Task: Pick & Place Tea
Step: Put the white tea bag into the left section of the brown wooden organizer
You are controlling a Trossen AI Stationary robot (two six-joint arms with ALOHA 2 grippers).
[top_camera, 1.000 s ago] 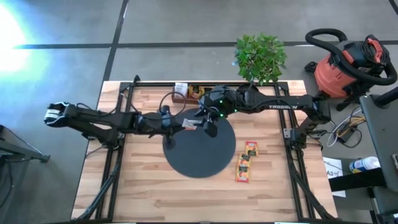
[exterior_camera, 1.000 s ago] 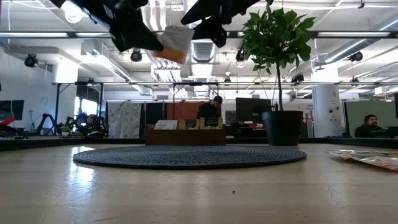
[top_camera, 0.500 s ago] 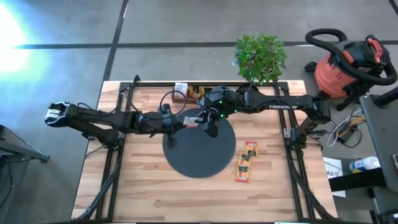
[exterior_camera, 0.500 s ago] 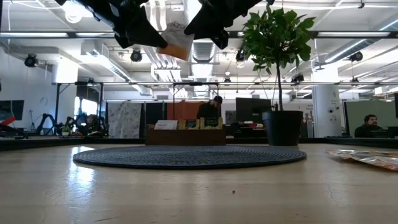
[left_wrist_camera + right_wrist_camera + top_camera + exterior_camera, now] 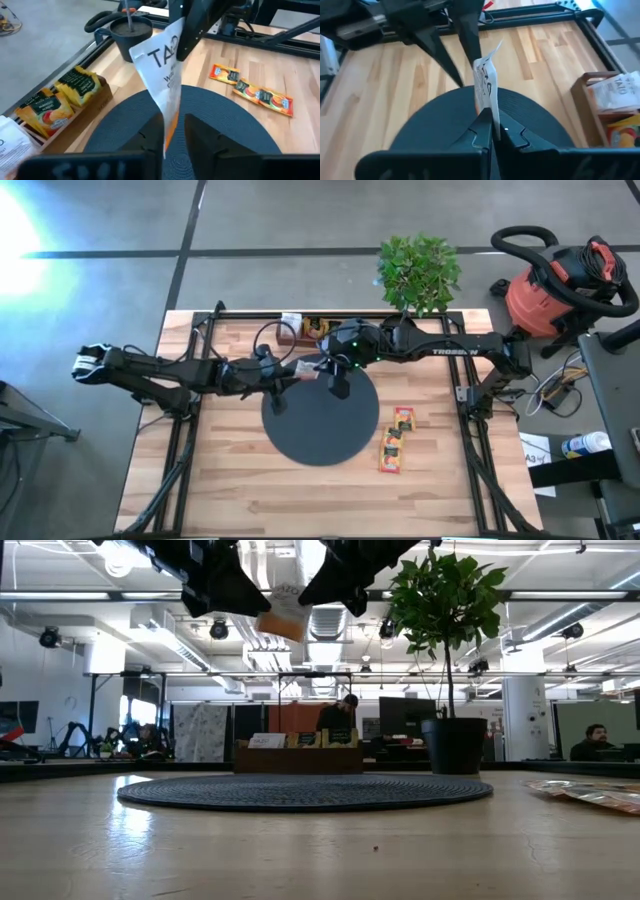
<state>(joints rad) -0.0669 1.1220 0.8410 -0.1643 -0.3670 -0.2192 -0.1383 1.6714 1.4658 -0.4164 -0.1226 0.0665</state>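
Observation:
A white tea sachet with an orange end point(image 5: 162, 70) hangs in the air over the round black mat point(image 5: 320, 430), between my two grippers. My right gripper point(image 5: 492, 122) reaches in from the table's right and is shut on the sachet. My left gripper point(image 5: 174, 130) reaches in from the left; its fingers stand open on either side of the sachet's orange end point(image 5: 171, 132). In the low view the sachet point(image 5: 285, 610) shows well above the mat point(image 5: 300, 790), with a gripper on each side. My right gripper pinches the sachet's white part point(image 5: 490, 107) between its two fingers, on the side away from my left gripper. Its fingers slant down from the table's right. The sachet stands edge-on out of them, lifted clear of the mat. My left gripper: whether a finger point(image 5: 150, 140) touches the sachet, I cannot tell.
A small wooden box point(image 5: 310, 330) holding more sachets point(image 5: 60, 102) stands at the table's far edge. A short row of orange and yellow sachets point(image 5: 395, 442) lies on the wood right of the mat. A potted plant point(image 5: 418, 270) stands at the far edge.
My right gripper has shut on the sachet, which stays aloft over the mat. My left gripper's fingers have parted around the sachet's other end.

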